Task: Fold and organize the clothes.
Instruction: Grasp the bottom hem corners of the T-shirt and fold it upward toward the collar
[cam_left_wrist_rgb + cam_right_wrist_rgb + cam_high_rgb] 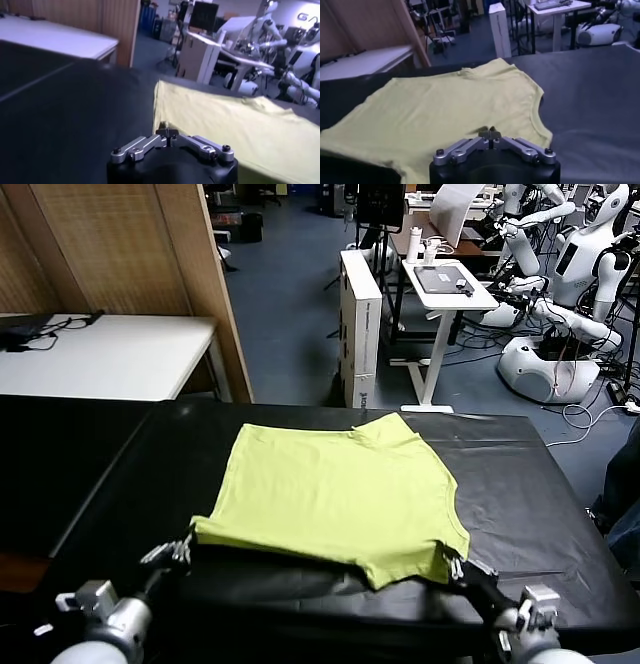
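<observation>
Basically soft, light T-shirt (335, 499) mid-frame, its far part on the black table covering (520, 484), its near edge held up by both grippers at its near corners.
Left gripper (183, 552), lower left, jaws pressed together at the near-left corner; right gripper (455, 567), lower right, jaws pinching the near-right corner. Limp cotton, will drape and sag; best held at corners or hem.

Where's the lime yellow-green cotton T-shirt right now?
In the head view, the lime yellow-green cotton T-shirt has its far part on the black table covering, near its middle, and its near edge held up by the left gripper and right gripper, shut at its near corners.
</observation>
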